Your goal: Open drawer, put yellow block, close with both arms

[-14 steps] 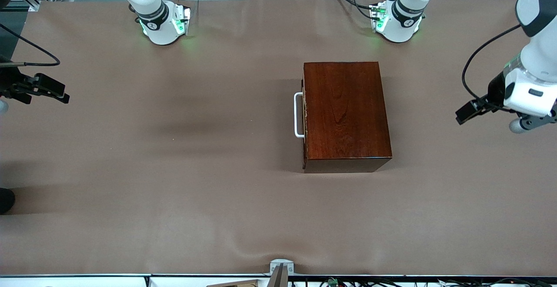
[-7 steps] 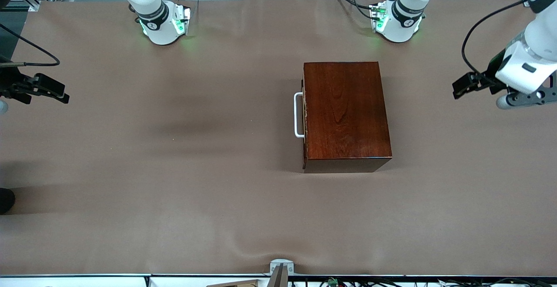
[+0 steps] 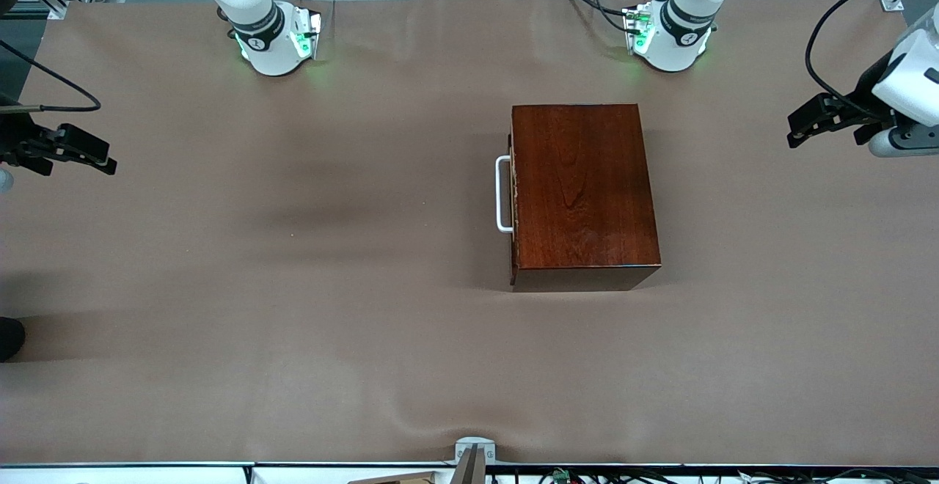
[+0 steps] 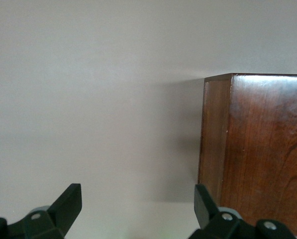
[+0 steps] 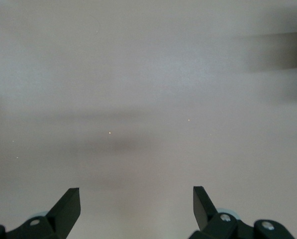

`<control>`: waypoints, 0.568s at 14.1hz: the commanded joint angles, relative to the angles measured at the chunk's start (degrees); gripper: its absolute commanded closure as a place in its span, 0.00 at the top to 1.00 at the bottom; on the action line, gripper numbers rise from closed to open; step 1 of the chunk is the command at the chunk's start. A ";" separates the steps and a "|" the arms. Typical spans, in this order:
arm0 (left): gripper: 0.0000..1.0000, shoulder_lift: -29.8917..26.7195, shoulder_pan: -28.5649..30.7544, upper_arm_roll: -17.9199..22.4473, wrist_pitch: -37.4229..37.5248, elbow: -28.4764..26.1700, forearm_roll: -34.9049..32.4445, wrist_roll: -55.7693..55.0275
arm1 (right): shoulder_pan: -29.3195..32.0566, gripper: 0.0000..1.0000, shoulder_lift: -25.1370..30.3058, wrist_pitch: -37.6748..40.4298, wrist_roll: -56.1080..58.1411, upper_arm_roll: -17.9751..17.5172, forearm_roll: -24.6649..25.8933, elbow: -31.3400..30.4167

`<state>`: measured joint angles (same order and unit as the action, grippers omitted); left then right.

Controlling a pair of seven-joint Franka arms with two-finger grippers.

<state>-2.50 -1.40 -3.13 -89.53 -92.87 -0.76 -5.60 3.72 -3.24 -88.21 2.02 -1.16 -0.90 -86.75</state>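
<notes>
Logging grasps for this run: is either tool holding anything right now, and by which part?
Nothing is held. The left tool and the right tool are both open with only bare table between their fingers; the drawer is shut and untouched.

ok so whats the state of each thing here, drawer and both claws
drawer: shut, front flush with the box, white handle untouched
wooden box: upright on the table, nothing on top
left claw: open, empty, over the table at the left arm's end
right claw: open, empty, waiting over the right arm's end
yellow block: not in view
</notes>
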 commanded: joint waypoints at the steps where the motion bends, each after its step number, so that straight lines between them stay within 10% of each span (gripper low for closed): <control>1: 1.00 2.68 0.61 -0.64 3.22 4.01 1.38 1.38 | 0.32 1.00 1.13 -0.04 0.00 -0.25 0.02 -0.70; 8: 1.00 2.59 0.87 -0.56 5.60 3.93 1.38 1.47 | 0.32 1.00 1.13 0.23 0.00 -0.16 0.02 -0.61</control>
<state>-0.36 -1.37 -3.32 -85.22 -90.39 -0.67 -5.58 3.72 -3.24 -88.21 2.02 -1.15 -0.90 -86.75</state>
